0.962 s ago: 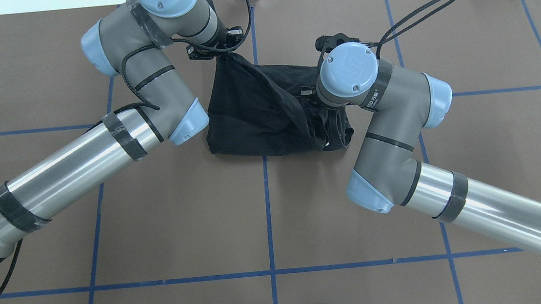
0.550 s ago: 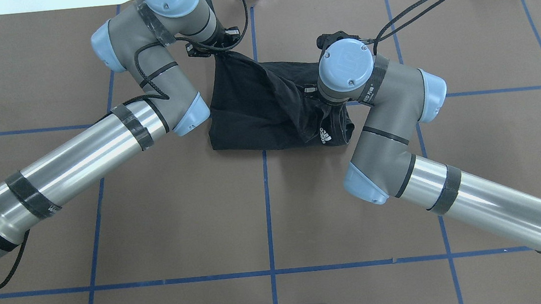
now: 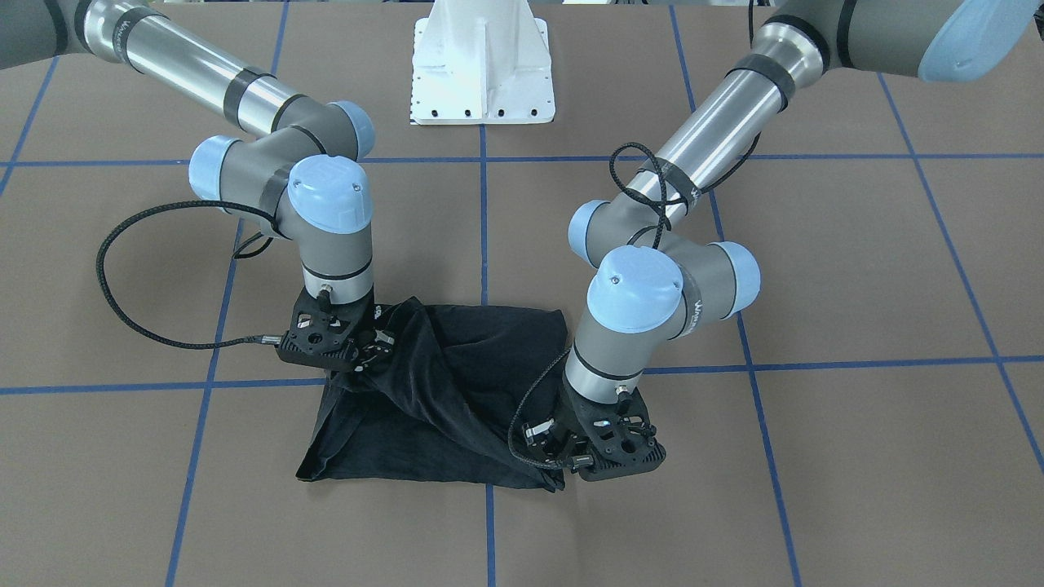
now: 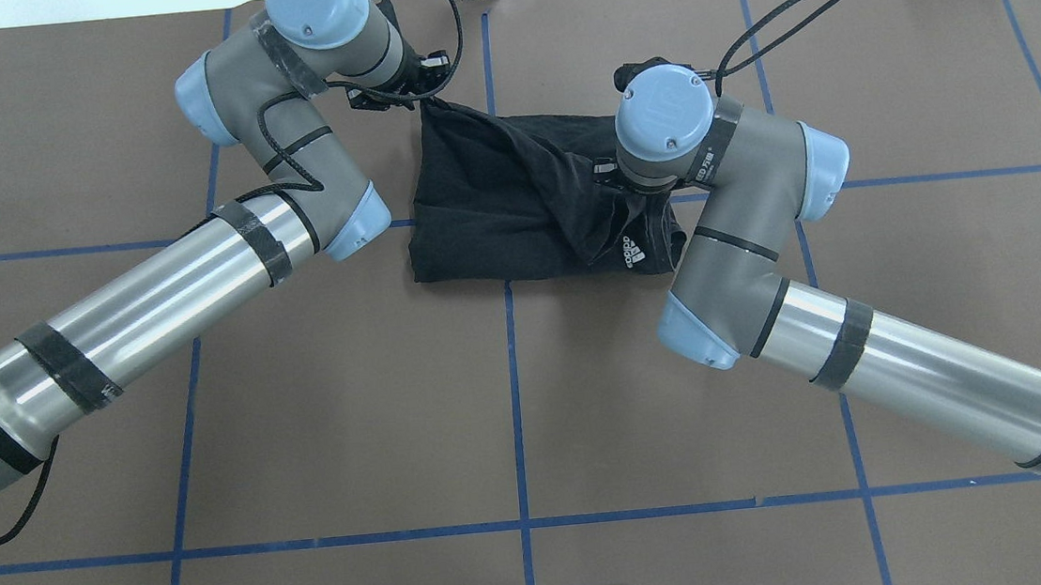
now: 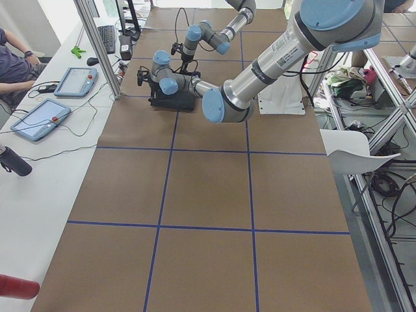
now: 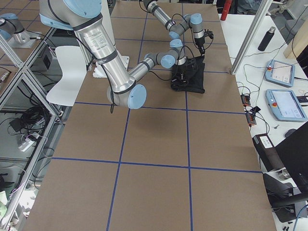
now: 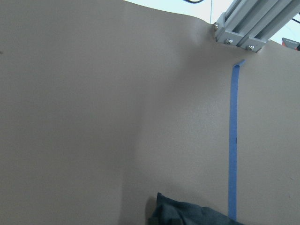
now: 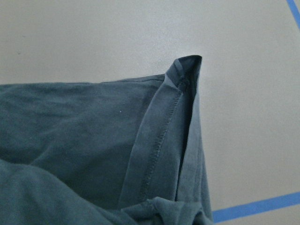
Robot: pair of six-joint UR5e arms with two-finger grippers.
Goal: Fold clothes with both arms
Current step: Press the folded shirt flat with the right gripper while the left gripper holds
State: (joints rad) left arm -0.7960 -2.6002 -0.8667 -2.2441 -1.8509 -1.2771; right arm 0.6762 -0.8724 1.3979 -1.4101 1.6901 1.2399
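The black T-shirt [image 4: 494, 210] lies bunched on the brown table [image 4: 512, 406], its white Adidas logo [image 4: 632, 250] at the near edge. Just behind the logo, the right gripper [image 3: 369, 357] is letting go of a raised fold. Farther off, the left gripper [image 4: 416, 94] is opening at the shirt's far corner.

Table [image 4: 306, 424]: brown mat top, blue tape lines [image 4: 515, 406] laid in a grid. Aluminium post [image 7: 243, 28] at far edge, approx. centre. White bench [image 5: 39, 195] along one side, w/ two blue-edged tablets [image 5: 40, 119], keyboard [image 5: 107, 38], black bottle [image 5: 14, 160] and red cylinder [image 5: 16, 286]. Person [image 5: 12, 52] seated at it. White chair [image 5: 357, 159] on opp. side, by metal racks [image 6: 19, 77] w/ loose cables. Floor [image 5: 383, 273] grey. Light bright and even.
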